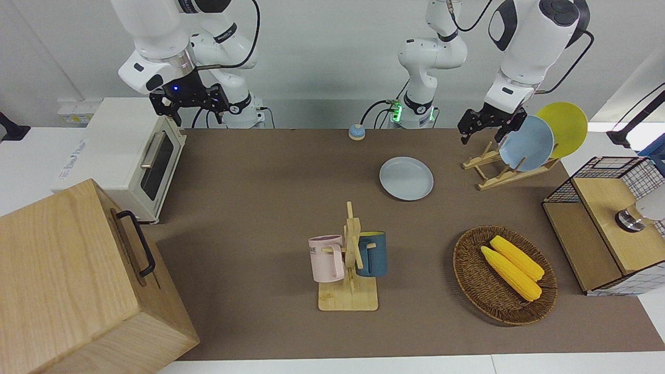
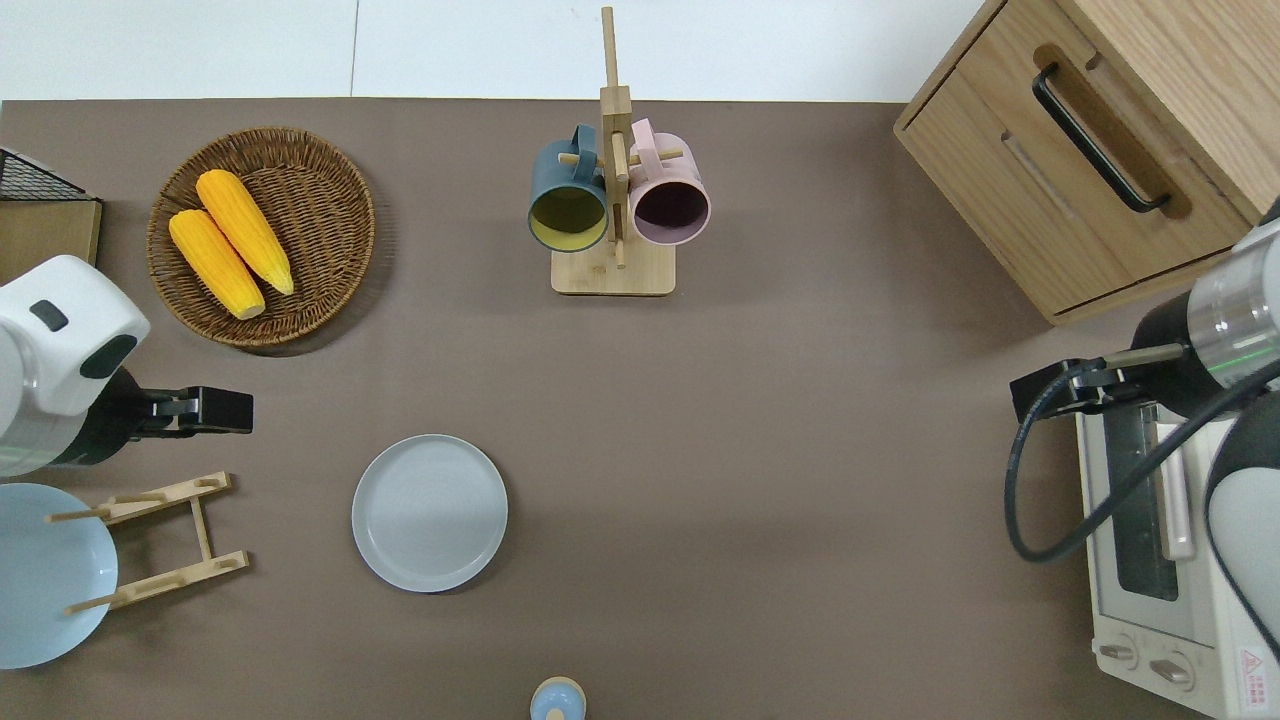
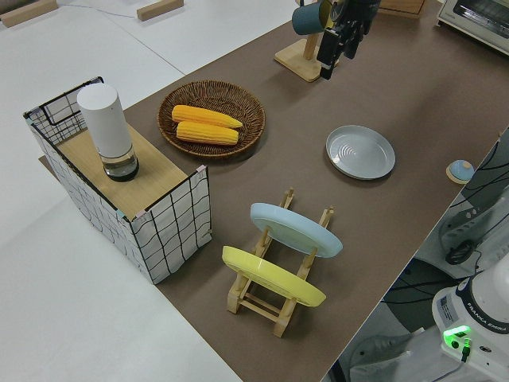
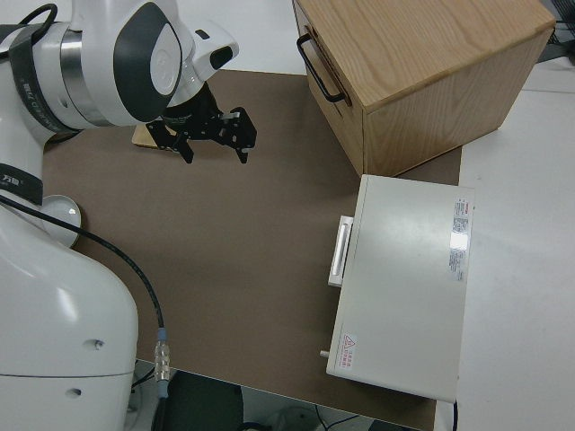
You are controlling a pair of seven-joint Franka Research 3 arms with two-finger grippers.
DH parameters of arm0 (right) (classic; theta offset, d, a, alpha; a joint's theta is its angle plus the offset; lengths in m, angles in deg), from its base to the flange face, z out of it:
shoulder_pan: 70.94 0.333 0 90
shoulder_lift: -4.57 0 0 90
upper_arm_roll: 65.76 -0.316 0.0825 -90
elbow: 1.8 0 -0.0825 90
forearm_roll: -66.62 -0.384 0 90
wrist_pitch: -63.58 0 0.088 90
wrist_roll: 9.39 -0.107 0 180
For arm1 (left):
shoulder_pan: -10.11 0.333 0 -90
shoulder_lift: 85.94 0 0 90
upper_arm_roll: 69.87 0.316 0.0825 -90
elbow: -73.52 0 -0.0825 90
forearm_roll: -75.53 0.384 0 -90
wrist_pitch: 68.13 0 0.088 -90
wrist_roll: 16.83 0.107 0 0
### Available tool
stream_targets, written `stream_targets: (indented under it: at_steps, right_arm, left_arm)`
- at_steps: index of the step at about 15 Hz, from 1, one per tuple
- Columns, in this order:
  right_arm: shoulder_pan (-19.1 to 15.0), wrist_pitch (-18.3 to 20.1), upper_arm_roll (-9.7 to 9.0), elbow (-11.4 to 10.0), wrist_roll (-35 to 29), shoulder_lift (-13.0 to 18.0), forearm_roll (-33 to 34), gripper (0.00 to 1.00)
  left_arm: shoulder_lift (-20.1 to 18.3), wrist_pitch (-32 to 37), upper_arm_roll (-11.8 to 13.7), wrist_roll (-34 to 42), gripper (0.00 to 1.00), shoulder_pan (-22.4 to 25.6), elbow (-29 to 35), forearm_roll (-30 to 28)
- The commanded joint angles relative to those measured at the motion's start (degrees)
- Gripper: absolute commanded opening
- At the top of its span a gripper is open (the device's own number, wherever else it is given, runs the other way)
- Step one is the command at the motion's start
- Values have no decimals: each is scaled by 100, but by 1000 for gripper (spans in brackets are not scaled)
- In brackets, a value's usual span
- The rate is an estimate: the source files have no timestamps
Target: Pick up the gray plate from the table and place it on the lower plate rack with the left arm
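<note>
Currently the left end effector [image 2: 232,411] hangs in the air with nothing in it, fingers parted in the front view. By the overhead view it is over bare bench [image 2: 760,420] between the wicker basket [image 2: 262,236] and the lower plate rack [image 2: 165,540]. The gray plate [image 2: 430,512] lies flat on the bench, apart from the end effector, toward the right arm's end from it and somewhat nearer to the robots. The rack sits nearer to the robots than the end effector, just toward the left arm's end from the gray plate.

The rack holds two plates on edge: one sky-blue plate [image 1: 527,143] and one yellow plate [image 1: 564,127], leaning side by side, with empty slots on the side toward the gray plate. That makes three plates in all, one of each colour.

The basket carries two ears of corn [image 2: 231,243], lying side by side. One wooden mug stand [image 1: 349,270] bears two mugs, one pink mug [image 1: 327,258] and one dark blue mug [image 1: 373,253]. One toaster oven [image 1: 136,156] and one wooden cabinet [image 1: 72,280] stand at the right arm's end. One wire-sided shelf [image 3: 127,195] with one white cylinder [image 3: 107,131] on top stands at the left arm's end.

The right end effector [image 1: 191,101] is parked, its fingers parted in the right side view.
</note>
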Motion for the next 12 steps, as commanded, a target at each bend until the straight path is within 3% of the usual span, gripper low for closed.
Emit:
stream_targets:
  at_steps: [1,12]
  right_arm:
    - [-132,62,-121,41,-68,12,37,983]
    - [-132,62,-121,41,-68,12,37,983]
  left_arm:
    - [97,150,24,-66,993,-41,-206,17]
    - [177,518,16,-74,993,-24,-101,-79]
